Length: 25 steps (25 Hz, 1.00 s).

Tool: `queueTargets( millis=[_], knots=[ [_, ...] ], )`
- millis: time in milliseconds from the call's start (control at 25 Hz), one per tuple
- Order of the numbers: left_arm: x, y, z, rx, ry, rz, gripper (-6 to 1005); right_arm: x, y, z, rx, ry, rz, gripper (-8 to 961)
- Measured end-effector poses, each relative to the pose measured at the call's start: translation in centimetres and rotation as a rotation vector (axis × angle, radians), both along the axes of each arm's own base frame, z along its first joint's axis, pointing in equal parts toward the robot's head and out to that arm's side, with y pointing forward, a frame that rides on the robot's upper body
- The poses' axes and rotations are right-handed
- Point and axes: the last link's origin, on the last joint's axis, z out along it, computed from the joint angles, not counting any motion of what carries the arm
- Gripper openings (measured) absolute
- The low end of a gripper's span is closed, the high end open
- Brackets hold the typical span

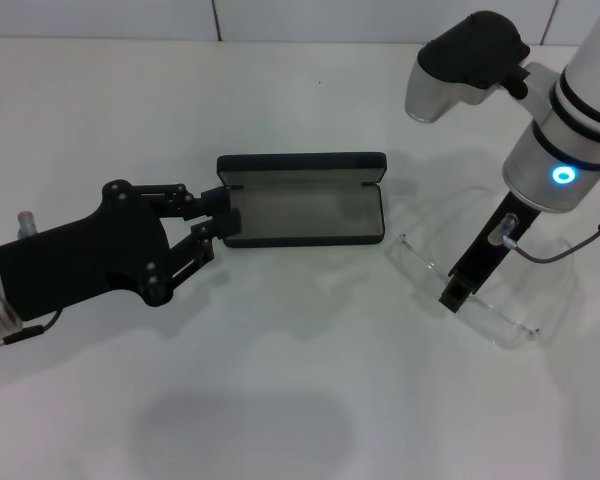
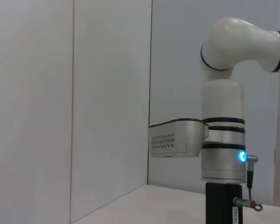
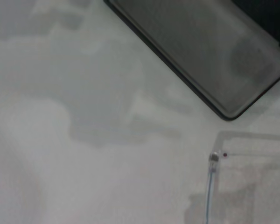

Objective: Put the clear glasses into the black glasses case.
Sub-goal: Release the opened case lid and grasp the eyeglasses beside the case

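Task is sitting at an early stage, by my reading: the case [image 1: 302, 200] is lying open on the table [image 1: 280, 380], lid standing up along its far edge, grey lining bare and nothing lying in it, while the glasses [image 1: 470, 290] are resting on the table just beside the case's right end, not inside. So the opening appears done; picking up the glasses, carrying them over the tray, setting them in and probably shutting the lid are all remaining. The left gripper [image 1: 216, 213] is reaching in from the left, its two black fingers [image 1: 223, 199] parted and sitting well above the left end of the case, one by the lid corner and one by the tray rim; they are not touching that end, and nothing is being carried. The right gripper [image 1: 453, 296] is pointing straight down over the glasses, its tip sitting at the front lens line near the middle; from above only a narrow black tip is showing, so whether its fingers are parted or pinching the frame I cannot tell. The right wrist view is showing a corner of the case tray and a clear temple hinge close by on the table.
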Motion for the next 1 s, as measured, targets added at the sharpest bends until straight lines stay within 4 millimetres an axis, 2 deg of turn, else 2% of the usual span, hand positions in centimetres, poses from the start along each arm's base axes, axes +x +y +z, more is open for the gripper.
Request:
queueTargets(
  millis=[560,760,1000],
  knots=[
    [0.0,0.0,0.0,0.004,-0.002,-0.001,190,0.1,-0.3,0.6,-0.012,-0.012,0.016,118],
    [0.1,0.1,0.0,0.004,-0.002,-0.004,190,-0.2,-1.0,1.8,-0.023,-0.013,0.032,106],
    [0.2,0.2,0.1,0.007,-0.002,-0.007,190,0.6,-1.4,4.7,0.055,-0.008,0.028,42]
  ],
)
